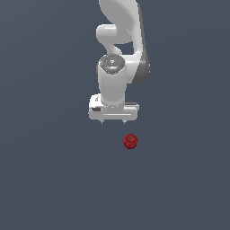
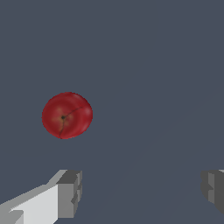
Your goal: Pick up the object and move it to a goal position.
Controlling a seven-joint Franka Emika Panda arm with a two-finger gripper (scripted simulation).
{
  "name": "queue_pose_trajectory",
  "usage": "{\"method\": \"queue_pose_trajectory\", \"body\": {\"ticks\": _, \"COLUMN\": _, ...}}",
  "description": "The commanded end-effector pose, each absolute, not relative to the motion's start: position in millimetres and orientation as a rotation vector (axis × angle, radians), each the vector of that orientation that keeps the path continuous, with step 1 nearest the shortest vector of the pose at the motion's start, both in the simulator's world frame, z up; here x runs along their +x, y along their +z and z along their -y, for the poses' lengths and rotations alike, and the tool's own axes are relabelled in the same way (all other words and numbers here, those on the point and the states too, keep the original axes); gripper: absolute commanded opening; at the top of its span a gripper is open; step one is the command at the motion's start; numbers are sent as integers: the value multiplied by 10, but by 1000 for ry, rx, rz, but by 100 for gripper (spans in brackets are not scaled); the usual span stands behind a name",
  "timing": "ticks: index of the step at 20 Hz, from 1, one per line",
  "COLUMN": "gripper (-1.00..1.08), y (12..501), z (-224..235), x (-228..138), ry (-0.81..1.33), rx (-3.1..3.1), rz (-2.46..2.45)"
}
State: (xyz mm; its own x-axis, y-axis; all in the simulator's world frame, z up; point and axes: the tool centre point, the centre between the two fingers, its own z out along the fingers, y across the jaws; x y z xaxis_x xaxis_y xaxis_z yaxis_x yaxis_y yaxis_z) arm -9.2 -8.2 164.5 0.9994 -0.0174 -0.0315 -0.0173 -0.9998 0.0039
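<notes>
Exterior view looks down steeply, nearly overhead, from well back: part of the arm (image 1: 119, 54) seen foreshortened against plain dark grey table (image 1: 45, 179), pincer (image 1: 112, 121) at frame middle. Wrist view sits on the wrist, faces down past the pincer (image 2: 142, 190) onto the same table (image 2: 153, 65), much closer in; only the two fingertips (image 2: 70, 192) show at its edge, set wide apart. Shared between views: the red apple (image 1: 130, 141), small in exterior, large in wrist (image 2: 67, 115), plus fingertips and surrounding table patch.
</notes>
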Motion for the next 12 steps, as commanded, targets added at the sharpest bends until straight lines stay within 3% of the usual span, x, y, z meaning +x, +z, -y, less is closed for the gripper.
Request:
{"method": "queue_pose_trajectory", "body": {"ticks": 1, "gripper": 100, "y": 1645, "z": 82, "x": -92, "ry": -49, "rx": 3137, "rz": 27}}
{"method": "queue_pose_trajectory", "body": {"ticks": 12, "gripper": 100, "y": 1490, "z": -188, "x": -207, "ry": -115, "rx": 3159, "rz": 28}}
